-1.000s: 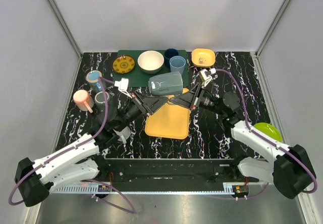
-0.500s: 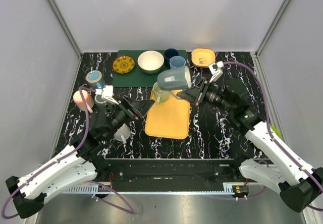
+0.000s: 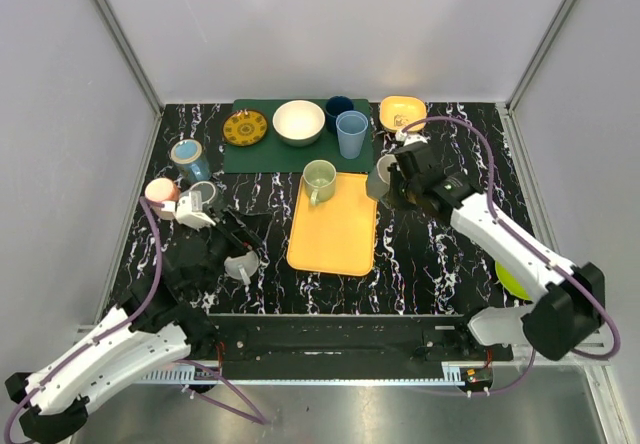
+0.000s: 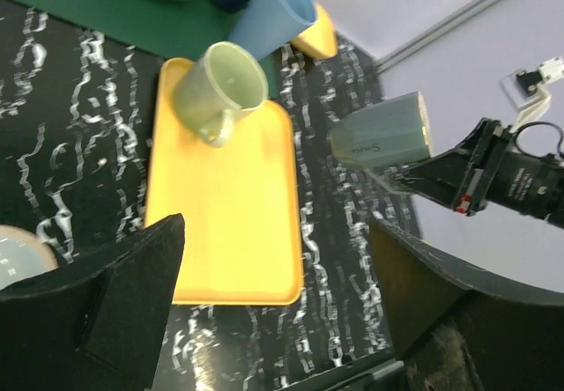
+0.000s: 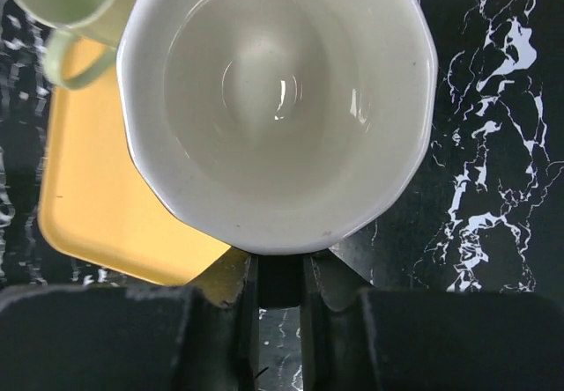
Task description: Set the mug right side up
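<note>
The grey-blue mug with a white inside hangs in my right gripper at the right edge of the yellow tray. In the right wrist view its mouth faces the camera and my fingers are pinched together at its near side, on what looks like the handle. In the left wrist view the mug is off the table, tilted. My left gripper is open and empty, left of the tray. A pale green mug stands upright on the tray's far end.
On the green mat at the back are a yellow plate, a white bowl, a dark blue cup and a light blue cup. An orange bowl sits back right. A blue-topped cup and pink cup stand left.
My right gripper has carried the mug right and down from above the tray's far end, turning its mouth upward. My left arm has pulled back toward the near left.
</note>
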